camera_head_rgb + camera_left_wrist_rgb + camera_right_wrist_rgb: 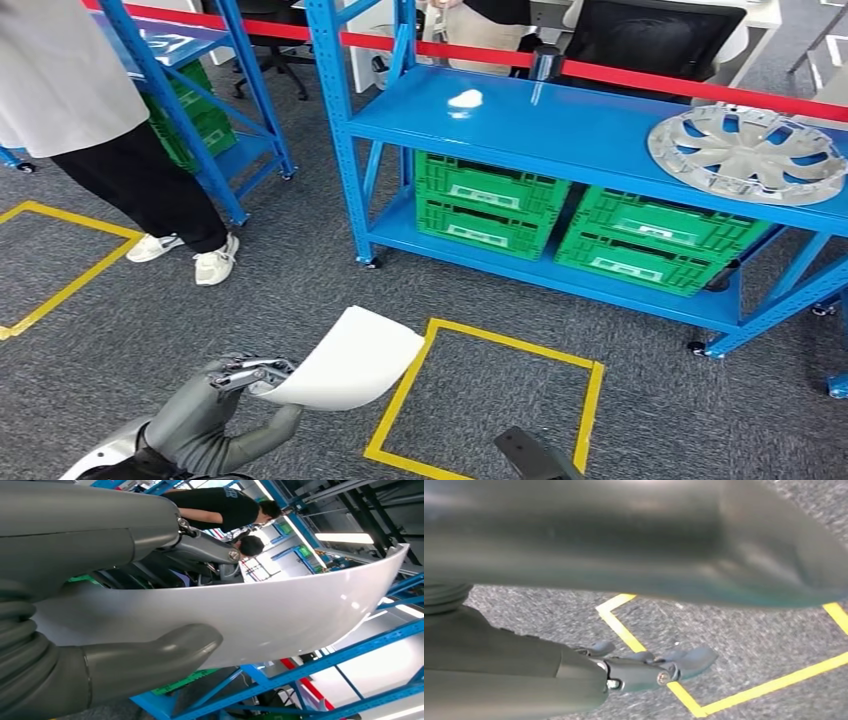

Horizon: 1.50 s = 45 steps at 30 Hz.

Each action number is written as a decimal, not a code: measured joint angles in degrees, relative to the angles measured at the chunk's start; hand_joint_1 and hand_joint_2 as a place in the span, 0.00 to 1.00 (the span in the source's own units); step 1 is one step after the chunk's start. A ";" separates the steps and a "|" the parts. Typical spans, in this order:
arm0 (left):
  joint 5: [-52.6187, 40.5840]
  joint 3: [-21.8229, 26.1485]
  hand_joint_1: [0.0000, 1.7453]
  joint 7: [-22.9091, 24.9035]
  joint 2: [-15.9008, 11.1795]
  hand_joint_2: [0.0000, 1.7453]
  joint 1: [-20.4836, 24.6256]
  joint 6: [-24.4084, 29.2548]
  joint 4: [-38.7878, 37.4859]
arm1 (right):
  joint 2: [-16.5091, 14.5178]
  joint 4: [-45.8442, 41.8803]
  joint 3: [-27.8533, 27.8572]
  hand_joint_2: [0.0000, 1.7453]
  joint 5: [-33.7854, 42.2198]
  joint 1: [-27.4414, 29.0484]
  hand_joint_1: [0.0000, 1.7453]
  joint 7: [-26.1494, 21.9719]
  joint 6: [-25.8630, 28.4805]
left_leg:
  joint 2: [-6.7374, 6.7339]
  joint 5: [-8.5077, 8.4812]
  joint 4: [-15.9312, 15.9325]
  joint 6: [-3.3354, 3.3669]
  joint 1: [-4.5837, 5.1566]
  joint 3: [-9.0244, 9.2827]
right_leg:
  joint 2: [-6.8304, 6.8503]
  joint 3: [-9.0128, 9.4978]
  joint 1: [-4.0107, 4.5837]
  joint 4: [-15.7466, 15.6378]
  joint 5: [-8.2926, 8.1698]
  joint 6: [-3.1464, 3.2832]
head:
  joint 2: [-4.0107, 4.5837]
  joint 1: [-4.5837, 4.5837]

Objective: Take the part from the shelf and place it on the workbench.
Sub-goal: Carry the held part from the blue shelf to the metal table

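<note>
Part point(350, 362): the white, curved sheet panel you are carrying, held low over the grey carpet at the left edge of the yellow floor square point(590, 400), clear of the shelf. No workbench is identifiable, so you should judge the placing step as yet to come.

Blue shelf point(560, 125): the largest structure ahead of you, with a silver wheel cover point(750, 150) lying on its top deck at the right and green crates point(485, 205) on the lower deck. A second blue rack point(190, 110) stands to the left.

Person point(110, 120): standing just left of the shelf, white shoes on the carpet near your path. Swinging the panel's free end outward could strike them.

Left hand point(245, 378): grips the part along one edge only. The left wrist view shows the thumb point(150, 655) pressed under the panel and the darker fingers point(205, 547) over it. Most of the sheet overhangs the grasp, so a quick turn may lever it loose or let it sag against a shelf upright.

Right hand point(644, 667): hangs above the yellow line and holds nothing, its fingers loosely extended and apart. It gives the panel no support if the left grasp slips.
</note>
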<state>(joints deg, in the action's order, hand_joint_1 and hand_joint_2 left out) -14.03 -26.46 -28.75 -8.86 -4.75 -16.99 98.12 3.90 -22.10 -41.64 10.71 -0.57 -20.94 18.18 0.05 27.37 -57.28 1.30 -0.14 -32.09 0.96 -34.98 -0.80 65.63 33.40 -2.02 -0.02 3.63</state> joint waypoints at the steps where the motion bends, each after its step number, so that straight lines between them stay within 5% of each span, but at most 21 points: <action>1: -0.07 -0.01 1.00 -0.03 0.04 1.00 0.05 -0.09 -0.08 | -0.01 0.03 -0.02 0.00 0.12 0.00 0.00 -0.03 0.01 | 0.23 -0.01 -0.02 0.13 0.04 -0.07 | -0.32 -1.93 0.00 4.03 1.86 -0.08 | 0.00 -0.03; 3: -0.17 -0.01 1.00 -0.05 0.08 1.00 0.04 -0.23 -0.26 | -0.01 0.10 -0.04 0.00 0.35 0.06 0.00 -0.07 0.04 | 0.90 0.00 -0.13 0.16 0.10 -0.14 | -0.51 -4.34 -0.01 8.76 2.98 -0.18 | 0.01 -0.04; 4: -0.21 -0.01 1.00 -0.05 0.10 1.00 0.03 -0.25 -0.33 | 0.00 0.13 -0.04 0.00 0.46 0.08 0.00 -0.12 0.07 | 1.31 0.01 -0.23 0.13 0.10 -0.15 | -0.55 -4.06 -0.04 8.01 1.88 -0.18 | 0.01 -0.04; 6: -0.22 -0.01 1.00 -0.05 0.23 1.00 0.06 -0.27 -0.40 | 0.02 0.16 -0.04 0.00 0.66 0.09 0.00 -0.33 0.16 | 2.17 0.17 -0.60 -0.12 0.02 -0.17 | -1.36 -0.63 -0.21 0.80 -2.07 -0.11 | 0.01 -0.04; 8: -0.28 -0.01 1.00 -0.05 0.39 1.00 0.10 -0.30 -0.41 | 0.02 0.22 -0.04 0.00 0.80 0.14 0.00 -0.64 0.26 | 2.96 0.38 -1.14 -0.74 0.15 -0.44 | -2.73 2.28 -0.29 -5.30 -4.10 0.20 | 0.01 -0.04; 11: -0.43 -0.04 1.00 -0.06 0.54 1.00 0.05 -0.34 -0.39 | 0.02 0.30 -0.05 0.00 0.92 0.27 0.00 -0.85 0.32 | 3.88 0.26 -1.11 -1.82 0.18 -0.82 | -2.56 2.69 -0.13 -6.43 -4.14 1.32 | 0.01 -0.02; 13: -0.44 -0.07 1.00 -0.07 0.57 1.00 0.05 -0.34 -0.36 | 0.02 0.31 -0.04 0.00 0.94 0.25 0.00 -0.85 0.38 | 3.20 1.03 -2.19 -2.45 0.10 -1.34 | -1.84 2.79 -0.20 -6.70 -4.34 2.11 | 0.00 0.01; 17: -0.44 -0.17 1.00 -0.08 0.60 1.00 0.09 -0.34 -0.37 | 0.03 0.40 -0.05 0.00 0.94 0.52 0.00 -0.85 0.44 | 0.72 7.22 -14.76 -3.36 -0.05 -7.28 | 0.10 2.87 -0.15 -6.83 -4.27 2.87 | 0.01 0.07; 18: -0.44 -0.19 1.00 -0.08 0.60 1.00 0.06 -0.34 -0.40 | 0.04 0.45 -0.05 0.00 0.94 0.56 0.00 -0.84 0.44 | 0.58 7.62 -16.82 -3.41 -0.08 -8.32 | 0.63 2.89 -0.09 -6.82 -4.21 2.93 | 0.00 0.07; 20: -0.44 -0.20 1.00 -0.07 0.60 1.00 0.03 -0.34 -0.45 | 0.05 0.52 -0.05 0.00 0.94 0.53 0.00 -0.84 0.43 | 0.24 5.14 -14.30 -3.20 -0.07 -7.08 | 1.58 3.08 0.00 -6.81 -4.05 2.92 | 0.00 0.07; 23: -0.44 -0.21 1.00 -0.05 0.61 1.00 0.09 -0.34 -0.40 | 0.04 0.53 -0.05 0.00 0.94 0.48 0.00 -0.84 0.20 | -2.30 0.65 -3.29 -2.18 0.50 -1.55 | 2.73 3.57 0.24 -6.80 -3.69 2.44 | 0.01 0.06; 25: -0.44 -0.21 1.00 -0.05 0.62 1.00 0.10 -0.34 -0.34 | 0.01 0.54 -0.05 0.00 0.96 0.46 0.00 -0.82 0.07 | -2.86 0.58 -1.08 -1.51 0.97 -0.75 | 3.50 3.76 0.37 -6.91 -3.56 1.85 | 0.02 0.06; 27: -0.44 -0.20 1.00 -0.05 0.65 1.00 0.04 -0.34 -0.26 | -0.03 0.55 -0.06 0.00 0.99 0.34 0.00 -0.81 0.07 | -1.68 0.23 -0.61 -0.85 0.84 -0.67 | 4.06 4.11 0.34 -7.07 -3.40 1.17 | 0.01 0.05; 29: -0.42 -0.20 1.00 -0.07 0.70 1.00 0.20 -0.35 -0.22 | -0.03 0.55 -0.07 0.00 1.01 0.19 0.00 -0.83 0.05 | -0.68 -0.26 0.04 -0.16 0.49 -0.26 | 2.36 3.60 0.27 -5.24 -2.00 0.63 | 0.00 0.02; 31: -0.36 -0.19 1.00 -0.08 0.72 1.00 0.53 -0.36 -0.36 | 0.00 0.57 -0.08 0.00 1.01 0.20 0.00 -0.84 -0.05 | 0.24 -0.44 0.18 0.22 0.34 -0.17 | -0.02 0.70 0.20 0.96 1.34 0.38 | 0.01 0.00; 33: -0.25 -0.18 1.00 -0.08 0.67 1.00 0.68 -0.37 -0.73 | 0.03 0.70 -0.15 0.00 1.01 0.24 0.00 -0.84 -0.31 | 1.34 -0.41 0.03 0.33 0.35 -0.30 | -0.62 -2.81 0.19 7.65 3.78 0.24 | 0.02 -0.02; 35: -0.13 -0.18 1.00 -0.07 0.64 1.00 0.71 -0.37 -1.11 | 0.08 0.85 -0.25 0.00 1.04 0.18 0.00 -0.86 -0.61 | 2.54 -0.35 -0.22 0.26 0.28 -0.36 | -0.70 -3.19 0.09 7.49 2.13 0.15 | 0.02 -0.02; 38: 0.05 -0.18 1.00 -0.07 0.64 1.00 0.86 -0.37 -1.40 | 0.20 0.99 -0.39 0.00 1.26 -0.09 0.00 -0.90 -0.74 | 4.34 0.06 -1.04 -0.50 0.09 -0.58 | -2.52 1.50 -0.36 -2.97 -3.28 0.08 | 0.01 -0.03; 40: 0.14 -0.20 1.00 -0.07 0.63 1.00 0.99 -0.37 -1.51 | 0.24 1.07 -0.55 0.00 1.31 -0.34 0.00 -0.89 -0.74 | 5.17 0.16 -1.44 -1.30 0.13 -1.01 | -3.49 2.74 -0.38 -5.96 -3.89 0.58 | 0.01 -0.03; 42: 0.25 -0.22 1.00 -0.08 0.57 1.00 1.08 -0.37 -1.65 | 0.24 1.09 -0.73 0.00 1.31 -0.54 0.00 -0.82 -0.74 | 5.81 -0.05 -1.33 -2.00 0.06 -1.28 | -2.72 2.59 -0.23 -6.04 -4.04 1.47 | 0.01 -0.03; 45: 0.47 -0.25 1.00 -0.08 0.42 1.00 1.32 -0.35 -1.85 | 0.20 1.09 -0.92 0.00 1.30 -1.06 0.00 -0.71 -0.74 | 3.41 2.07 -4.78 -2.78 0.08 -2.88 | -1.42 2.65 -0.33 -6.26 -4.22 2.55 | 0.01 0.12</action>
<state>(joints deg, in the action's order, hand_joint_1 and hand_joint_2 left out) -13.56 -26.71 -28.83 -8.44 -3.43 -17.34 96.27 4.09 -21.00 -42.57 12.00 -1.63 -21.65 17.44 3.46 29.44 -62.06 -1.48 -0.07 -34.97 -0.46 -32.34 -1.13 59.37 29.18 0.52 -0.01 3.75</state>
